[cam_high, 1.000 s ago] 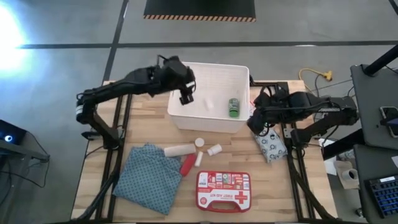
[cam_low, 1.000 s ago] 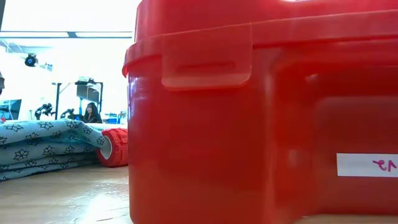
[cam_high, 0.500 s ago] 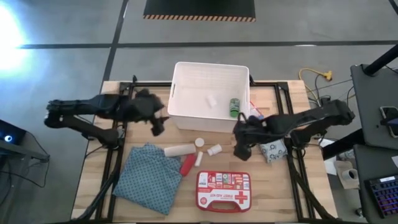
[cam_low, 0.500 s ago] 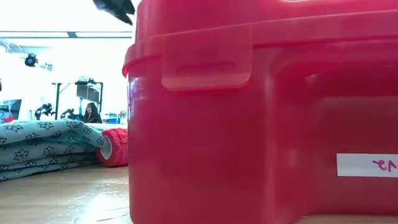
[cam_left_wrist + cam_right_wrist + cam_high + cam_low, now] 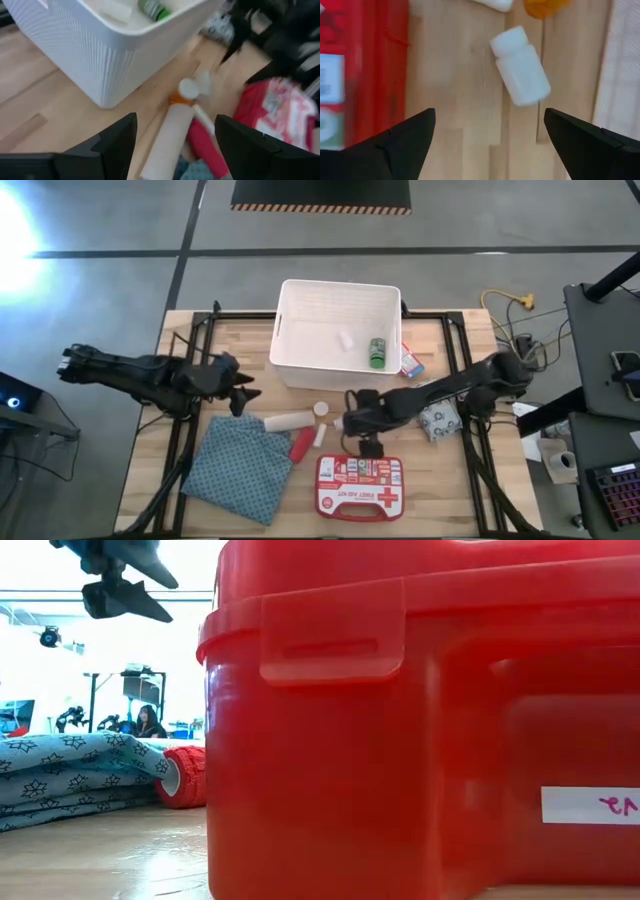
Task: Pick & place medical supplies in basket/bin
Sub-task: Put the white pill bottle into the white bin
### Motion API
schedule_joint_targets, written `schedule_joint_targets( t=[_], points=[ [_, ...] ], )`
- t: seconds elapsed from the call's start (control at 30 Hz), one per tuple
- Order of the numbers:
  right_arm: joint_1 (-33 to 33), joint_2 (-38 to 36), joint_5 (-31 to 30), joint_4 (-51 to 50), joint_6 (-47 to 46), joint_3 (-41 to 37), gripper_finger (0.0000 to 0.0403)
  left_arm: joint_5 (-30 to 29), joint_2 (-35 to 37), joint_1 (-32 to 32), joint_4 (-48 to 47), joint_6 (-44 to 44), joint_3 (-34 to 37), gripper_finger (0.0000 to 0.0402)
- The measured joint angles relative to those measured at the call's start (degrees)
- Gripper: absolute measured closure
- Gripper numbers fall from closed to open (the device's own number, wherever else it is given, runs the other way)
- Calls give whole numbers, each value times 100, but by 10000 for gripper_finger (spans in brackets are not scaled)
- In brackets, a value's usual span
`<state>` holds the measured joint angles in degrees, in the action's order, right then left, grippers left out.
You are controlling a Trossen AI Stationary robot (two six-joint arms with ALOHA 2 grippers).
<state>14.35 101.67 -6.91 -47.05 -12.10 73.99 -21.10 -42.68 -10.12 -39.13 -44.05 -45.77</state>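
Ribbed white plastic bin (image 5: 340,340) at 12 o'clock. Right gripper (image 5: 487,137), jaws wide and empty, hovers over cylindrical white bottle (image 5: 521,66). Left gripper (image 5: 175,145) spread, empty.

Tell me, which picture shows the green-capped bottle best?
The high view: the green-capped bottle lies whole inside the white bin. The left wrist view catches only part of it at the edge. The low and right wrist views miss it.

- The left gripper (image 5: 243,392) has left the white bin (image 5: 290,370) and now sits beside the table's left side, near the patterned cloth (image 5: 235,465).
- The right gripper (image 5: 352,423) has swung from beside the bin to above a small white bottle (image 5: 521,66), jaws wide.
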Motion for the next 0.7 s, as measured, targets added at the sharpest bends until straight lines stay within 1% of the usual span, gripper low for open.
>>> schedule_joint_targets(
  t=[0.1,0.23,0.3,0.4,0.53,0.63,0.7],
  points=[
    [0,468,-52,9,343,240,38,3,-2,-24,-73,-110,81,155],
    [-32,947,-59,-14,457,552,38,14,-13,-27,-50,-106,81,155],
    [-57,1090,-183,-27,422,663,38,11,7,-27,-35,-101,77,155],
    [-91,1185,-527,-67,383,800,38,13,-2,-27,-44,-97,77,155],
    [-218,1182,-661,-10,559,780,38,13,-2,-27,-42,-92,77,155],
    [-367,1175,-662,-8,639,706,38,13,-9,-27,-43,-90,77,155],
    [-464,1165,-649,165,750,655,38,13,-9,-27,-44,-90,77,155]
  ],
)
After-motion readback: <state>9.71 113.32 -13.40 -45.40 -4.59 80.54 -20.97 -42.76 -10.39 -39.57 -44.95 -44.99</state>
